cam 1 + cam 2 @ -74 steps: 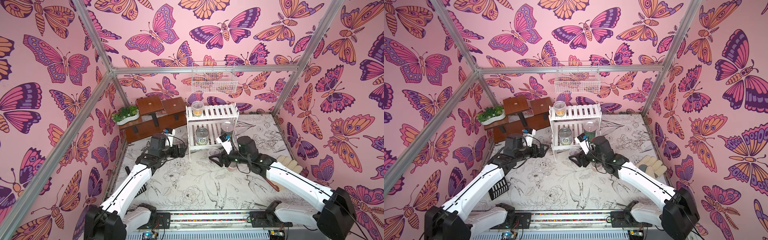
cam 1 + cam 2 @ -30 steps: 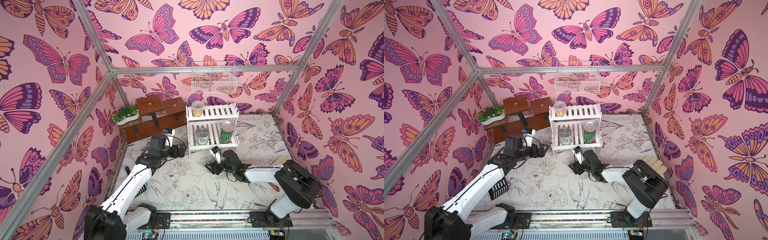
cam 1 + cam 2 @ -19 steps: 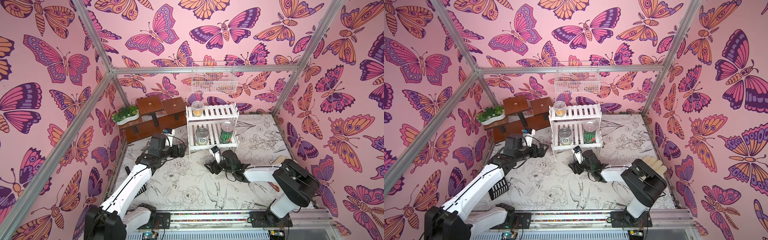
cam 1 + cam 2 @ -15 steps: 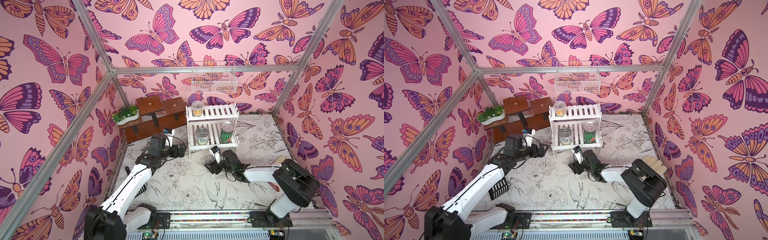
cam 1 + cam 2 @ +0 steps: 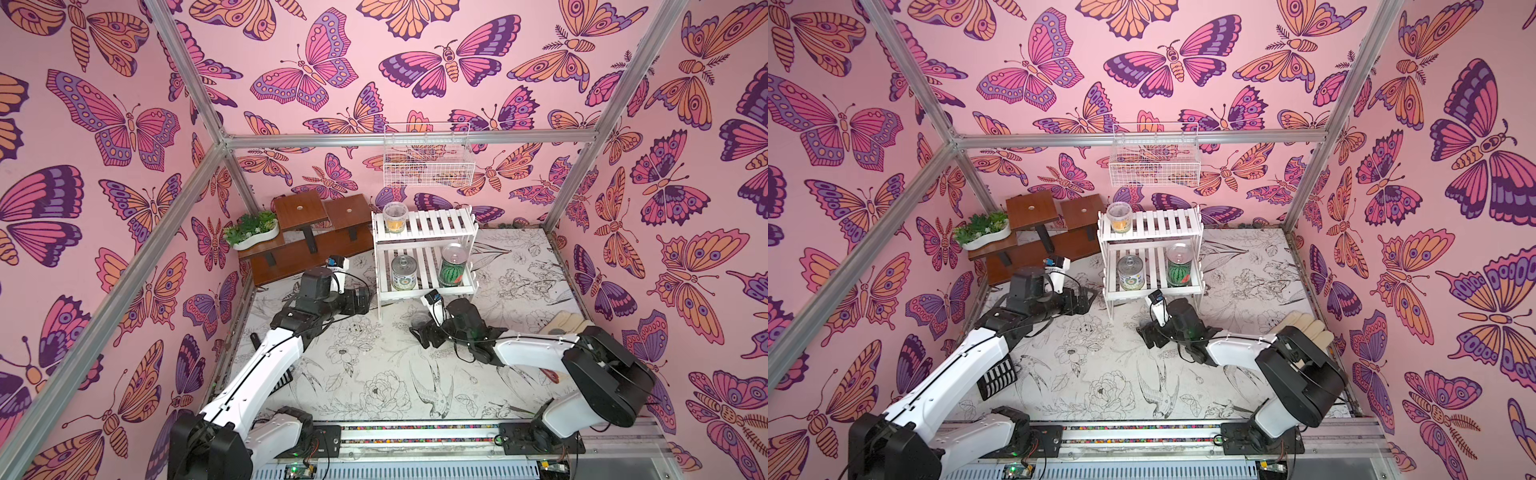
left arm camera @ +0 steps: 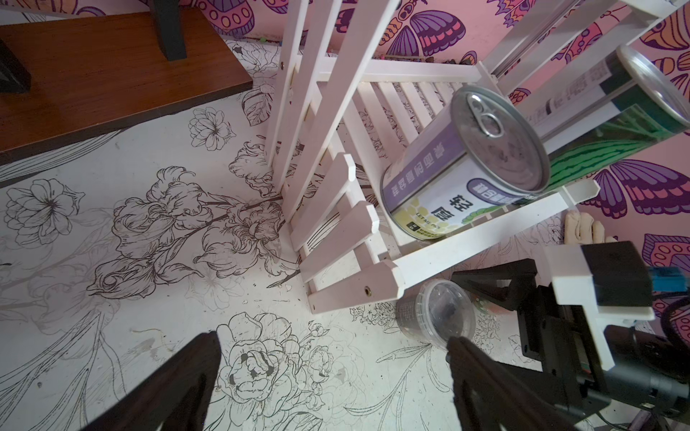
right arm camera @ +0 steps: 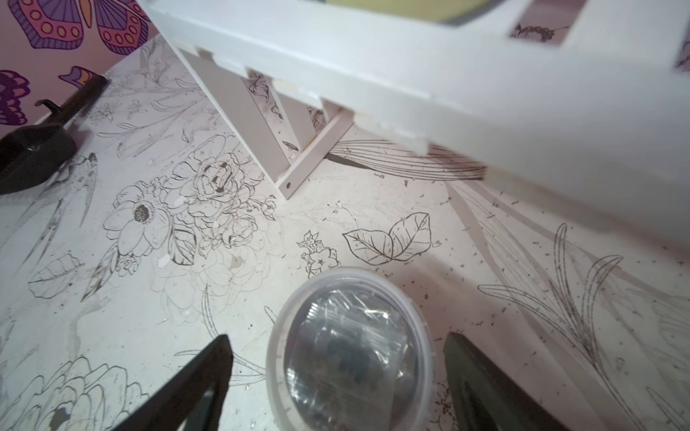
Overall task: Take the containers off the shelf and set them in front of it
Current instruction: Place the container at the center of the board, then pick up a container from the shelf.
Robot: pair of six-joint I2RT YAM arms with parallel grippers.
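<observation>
Risk now: right gripper (image 7: 338, 337) could tip the dark cup (image 7: 351, 358) if it pulls back crooked, since the cup sits loose between its spread jaws on the tabletop (image 7: 373, 209), shelf (image 7: 373, 67) just ahead. Left gripper (image 6: 332, 337) hangs wide open too, cans (image 6: 463, 175) ahead of it on the shelf.

Right gripper (image 7: 338, 337), drawn back from the shelf (image 5: 424, 224) to the mat (image 5: 374, 374) at its 6 o'clock, has parted its jaws from the now free-standing dark-filled cup (image 7: 351, 350).
</observation>
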